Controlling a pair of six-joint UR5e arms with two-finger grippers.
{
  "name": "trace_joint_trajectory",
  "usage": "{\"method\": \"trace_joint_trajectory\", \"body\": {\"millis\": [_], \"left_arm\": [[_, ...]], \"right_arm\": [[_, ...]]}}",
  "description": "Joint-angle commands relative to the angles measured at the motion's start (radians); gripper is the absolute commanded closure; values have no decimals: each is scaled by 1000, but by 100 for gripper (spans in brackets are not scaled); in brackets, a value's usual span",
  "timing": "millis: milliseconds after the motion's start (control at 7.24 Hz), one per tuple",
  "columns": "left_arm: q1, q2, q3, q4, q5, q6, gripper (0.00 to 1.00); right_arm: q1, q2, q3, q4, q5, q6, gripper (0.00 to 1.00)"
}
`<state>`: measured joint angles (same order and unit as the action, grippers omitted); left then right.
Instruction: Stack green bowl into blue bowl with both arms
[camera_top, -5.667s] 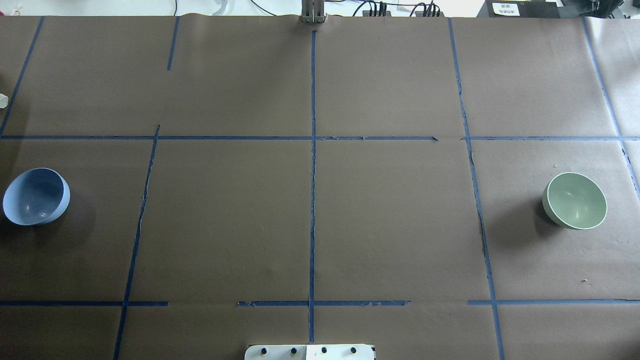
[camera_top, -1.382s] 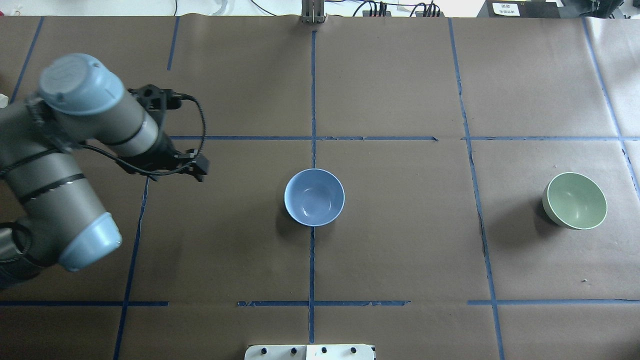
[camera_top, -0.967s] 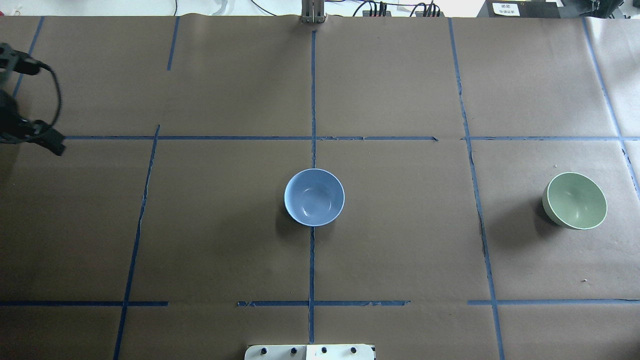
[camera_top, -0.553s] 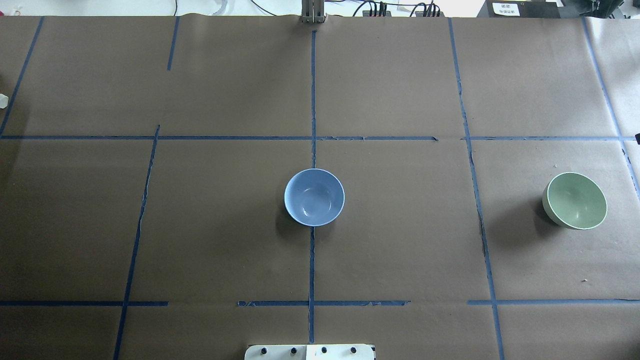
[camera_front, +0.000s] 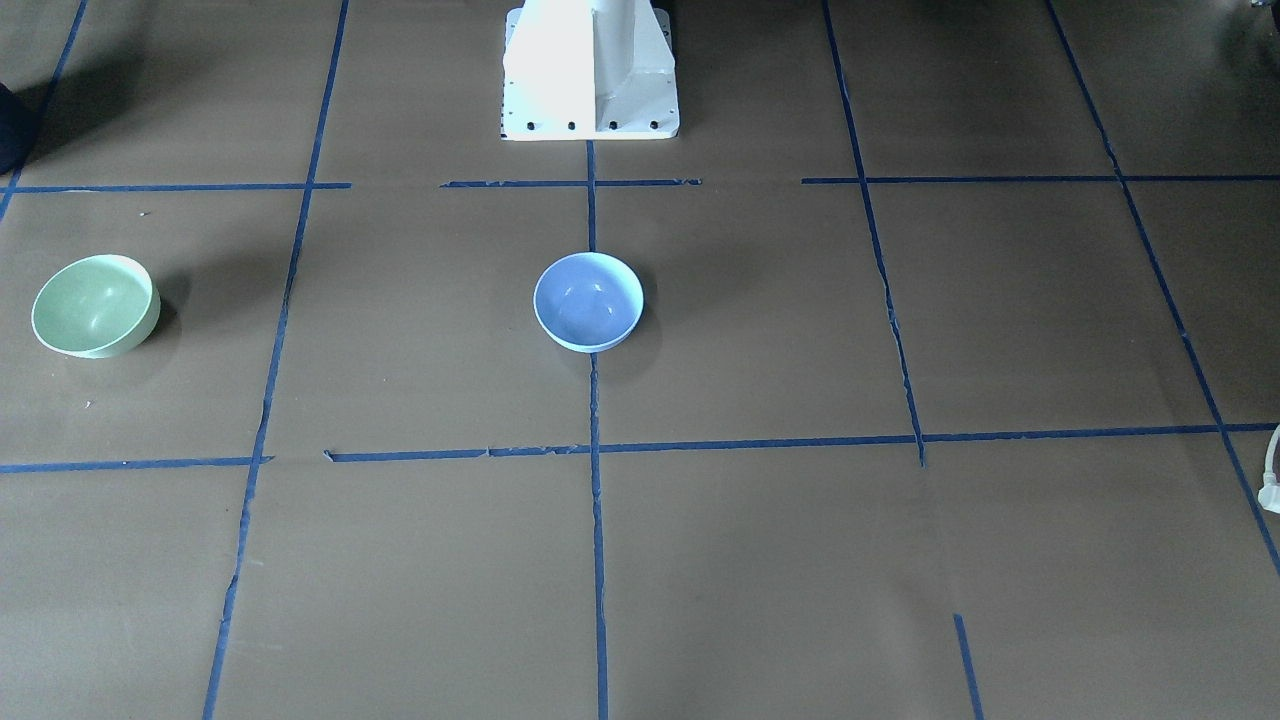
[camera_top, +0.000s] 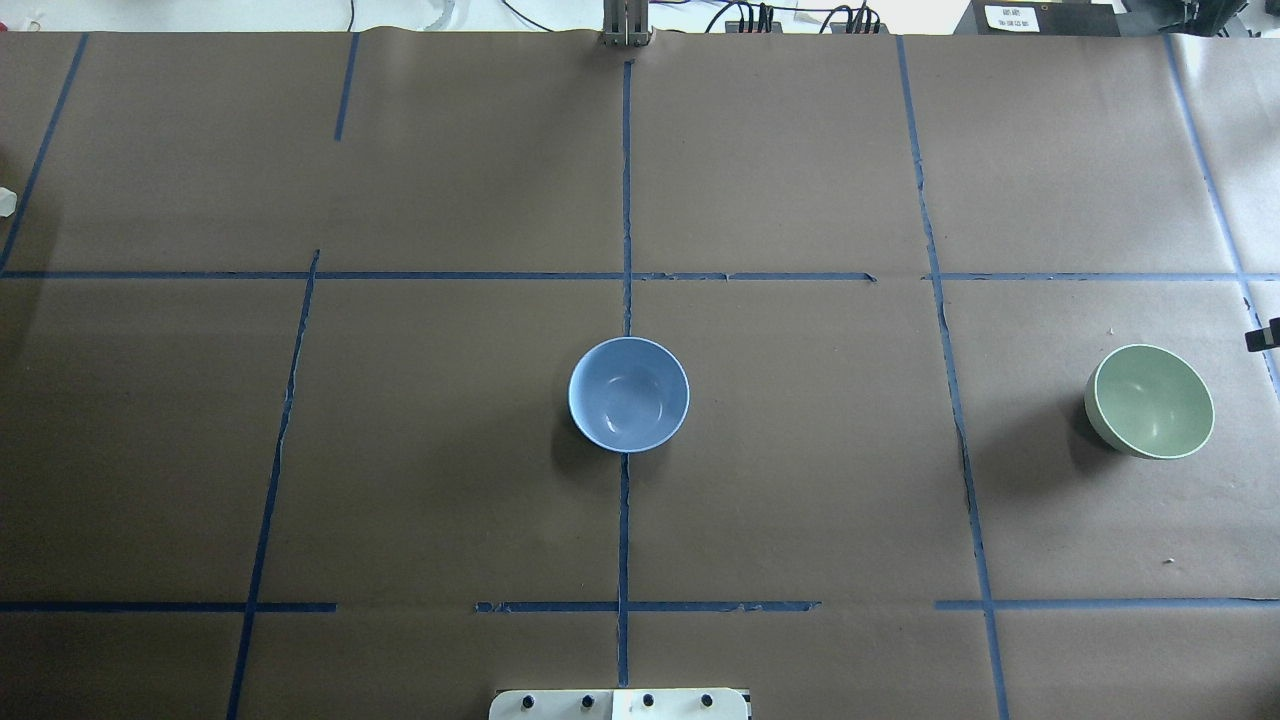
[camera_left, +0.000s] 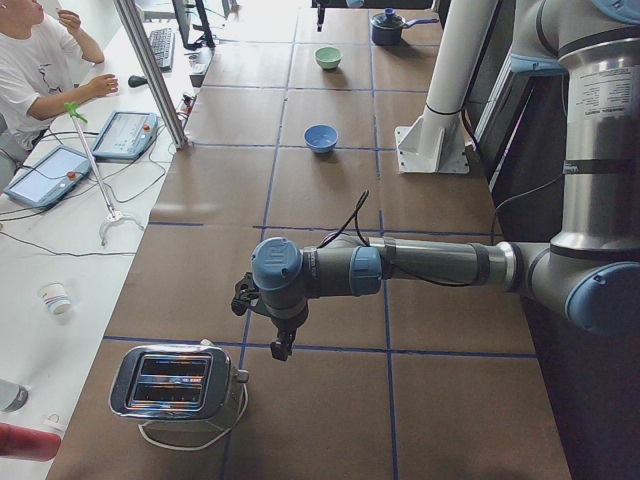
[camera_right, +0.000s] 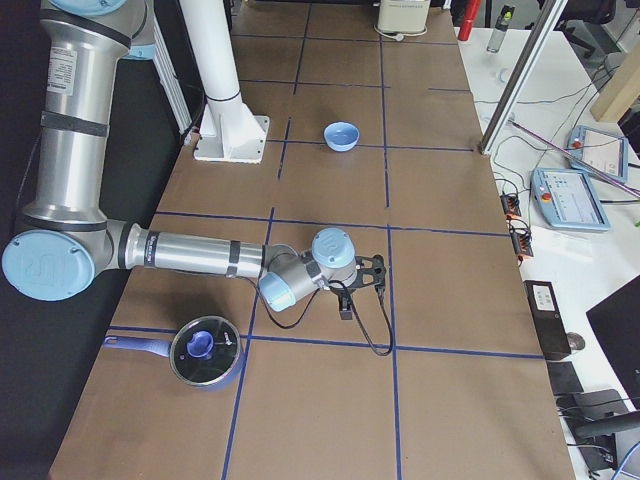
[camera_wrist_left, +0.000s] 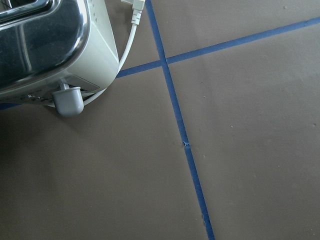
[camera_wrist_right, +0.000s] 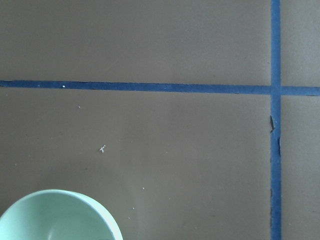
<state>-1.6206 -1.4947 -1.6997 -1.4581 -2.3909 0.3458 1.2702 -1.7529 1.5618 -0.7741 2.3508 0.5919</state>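
Step (judged): reach of right arm (camera_right: 190, 252) for small pale mint-green bowl (camera_top: 1150, 402), upright at 3 o'clock, well apart from small periwinkle-blue bowl (camera_top: 628, 394) at centre of brown-papered tabletop (camera_top: 800, 500) | left jaws, right jaws: open | Advice: pinch rim from above, lift clear, lower centred.

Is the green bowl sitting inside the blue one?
No, the green bowl stands alone, well apart from the empty blue bowl.
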Motion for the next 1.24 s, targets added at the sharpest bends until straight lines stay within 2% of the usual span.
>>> {"method": "trace_joint_trajectory", "body": {"millis": [0, 276, 415, 553, 691, 1106], "left_arm": [[-1, 1, -3, -2, -20, -14, 0], [-1, 1, -5, -2, -24, -14, 0], [-1, 1, -3, -2, -24, -14, 0], [-1, 1, -3, -4, -24, -14, 0], [-2, 2, -3, -4, -24, -14, 0], [-2, 2, -6, -4, -24, -13, 0]], "right_arm": [[-130, -5, -43, 214, -37, 216, 0], [-242, -31, -42, 216, -146, 218, 5], [-270, -40, -45, 216, -169, 218, 40], [-269, -42, -37, 216, -154, 220, 82], [-267, -45, -22, 217, -142, 221, 100], [-264, -57, 39, 205, -111, 284, 100]]}}
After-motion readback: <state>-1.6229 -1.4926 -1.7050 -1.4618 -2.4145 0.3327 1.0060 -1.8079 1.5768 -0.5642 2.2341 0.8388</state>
